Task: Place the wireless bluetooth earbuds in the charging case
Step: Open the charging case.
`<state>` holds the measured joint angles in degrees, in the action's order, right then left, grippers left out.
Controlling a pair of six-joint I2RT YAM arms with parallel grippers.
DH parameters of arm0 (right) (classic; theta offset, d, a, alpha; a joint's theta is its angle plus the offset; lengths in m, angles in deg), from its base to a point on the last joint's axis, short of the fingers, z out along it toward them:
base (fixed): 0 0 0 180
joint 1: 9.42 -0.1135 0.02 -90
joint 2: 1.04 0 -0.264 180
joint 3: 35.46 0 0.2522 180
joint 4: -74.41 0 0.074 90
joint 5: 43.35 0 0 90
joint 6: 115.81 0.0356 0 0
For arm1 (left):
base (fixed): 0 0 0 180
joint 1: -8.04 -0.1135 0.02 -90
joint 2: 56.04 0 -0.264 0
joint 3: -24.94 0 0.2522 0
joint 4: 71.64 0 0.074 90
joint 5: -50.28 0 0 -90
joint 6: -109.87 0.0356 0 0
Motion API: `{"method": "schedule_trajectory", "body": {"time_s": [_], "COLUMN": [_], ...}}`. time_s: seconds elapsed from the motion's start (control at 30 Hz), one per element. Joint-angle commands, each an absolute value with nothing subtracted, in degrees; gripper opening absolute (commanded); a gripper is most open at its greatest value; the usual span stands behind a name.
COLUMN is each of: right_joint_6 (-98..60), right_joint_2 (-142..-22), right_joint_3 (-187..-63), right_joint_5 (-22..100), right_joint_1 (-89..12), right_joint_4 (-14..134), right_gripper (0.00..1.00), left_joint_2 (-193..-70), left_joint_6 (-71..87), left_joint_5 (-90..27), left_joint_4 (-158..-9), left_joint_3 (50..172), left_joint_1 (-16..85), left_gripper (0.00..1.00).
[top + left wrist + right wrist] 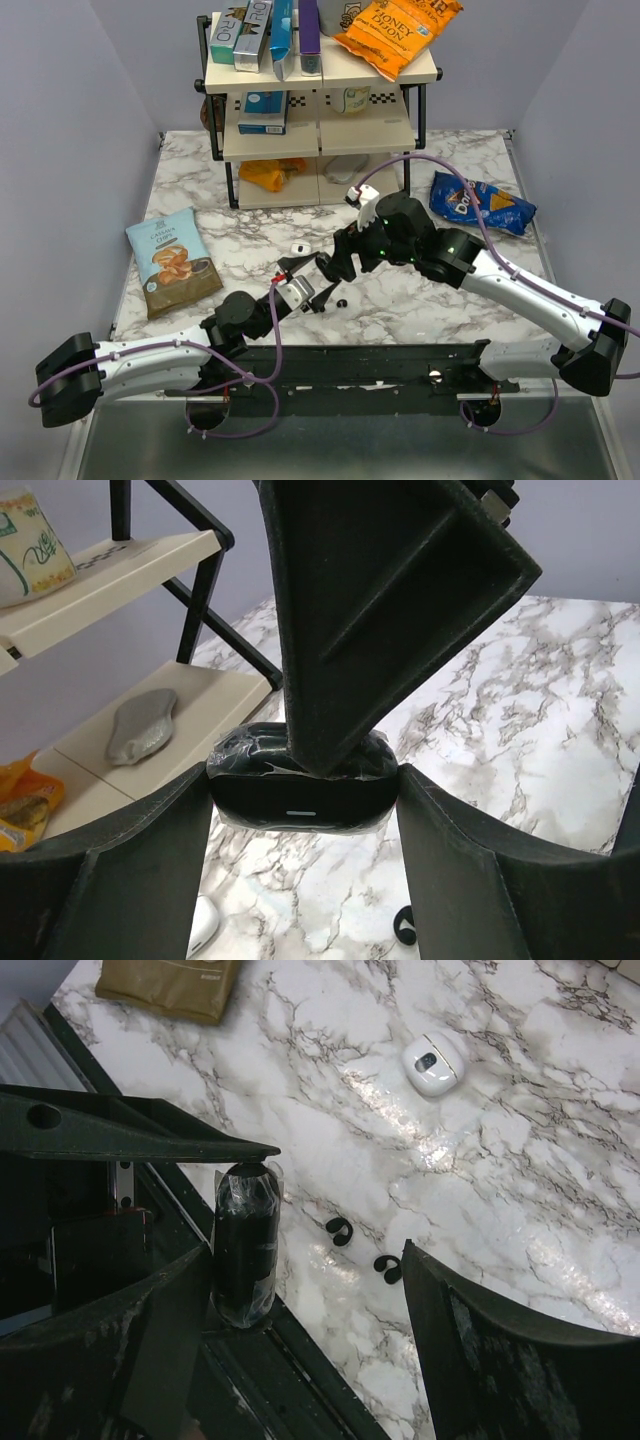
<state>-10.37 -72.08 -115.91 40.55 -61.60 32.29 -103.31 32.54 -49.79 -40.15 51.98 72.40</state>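
1. The small, smooth black oval charging case is held off the surface, above the middle of the marble-patterned tabletop and closer to its near edge than its far one. It looks shut, with an unbroken seam around its waist, and a crinkled clear film seems to cover its top.
2. Handling, as a judgement: the case is light and rigid, but its glossy rounded shell and the film make it slippery. The safest hold is across the narrow ends with pads flat, leaving the lid seam free. A squeeze off-centre could shoot it out sideways.
3. The left gripper clamps the case between its two fingers, one at each end.
4. The right gripper stands wide and carries nothing. One of its fingers lies against the case's upper side while the other is well apart from it.
5. The two tiny glossy black earbuds lie loose on the tabletop just beneath the case, the second earbud near the first. They are very light, hard and slick, and likely to skid or roll when pinched.
6. A white oval pod lies further out, toward the far edge.
7. A tan crisp bag lies by the left edge, a blue crisp bag by the right edge, and a shelf rack stands at the far edge.
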Motion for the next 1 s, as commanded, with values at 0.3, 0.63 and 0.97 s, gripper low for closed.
{"method": "schedule_trajectory", "body": {"time_s": [0.3,0.63,0.97], "right_joint_6": [-10.34,-10.43,-9.11], "right_joint_2": [-70.65,-65.57,-68.71], "right_joint_3": [-115.84,-113.65,-113.99], "right_joint_5": [48.67,43.6,37.51], "right_joint_1": [-61.71,-61.71,-61.71], "right_joint_4": [29.71,34.43,37.62], "right_gripper": [0.84,0.84,0.73], "left_joint_2": [-100.25,-99.81,-101.13], "left_joint_6": [33.5,33.5,33.32], "left_joint_5": [-52.64,-53.78,-53.26], "left_joint_4": [-40.67,-40.84,-39.35], "left_joint_3": [52.67,52.5,53.11], "left_joint_1": [73.26,73.26,73.34], "left_gripper": [0.0,0.0,0.0]}}
